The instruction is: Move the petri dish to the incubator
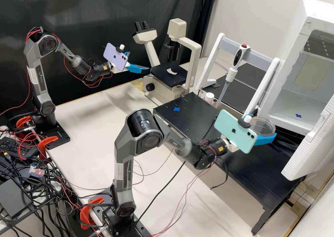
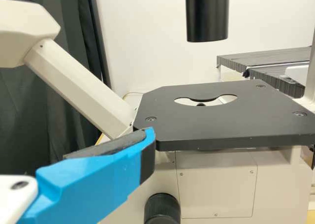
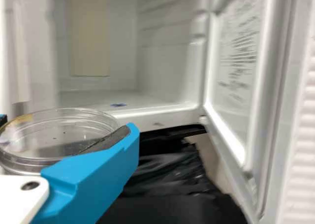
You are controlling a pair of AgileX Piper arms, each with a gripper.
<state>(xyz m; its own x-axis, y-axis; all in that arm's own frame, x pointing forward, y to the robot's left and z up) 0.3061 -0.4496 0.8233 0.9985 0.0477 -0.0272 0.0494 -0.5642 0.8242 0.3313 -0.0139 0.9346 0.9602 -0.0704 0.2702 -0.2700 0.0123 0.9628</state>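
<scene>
Clock positions are referring to the high view, with 12 o'clock at its top. Two arms are standing on one pale table (image 1: 83,125). At 11 o'clock, the left jaws (image 1: 140,61) are holding nothing and spreading open near the stage edge of one microscope (image 1: 163,78). One black table (image 1: 243,167) is extending toward 4 o'clock; one blue cross (image 1: 176,109) is marking it. At 1 o'clock, one pipette (image 1: 238,58) is hanging. Between 3 and 4 o'clock, the right jaws (image 1: 267,126) are gripping one petri dish (image 1: 261,127) by its sides, above the black table. From the dish, one incubator (image 1: 295,49) is opening at 2 o'clock, its front sill lying near; one door (image 1: 308,148) is standing ajar between 3 and 4 o'clock.
</scene>
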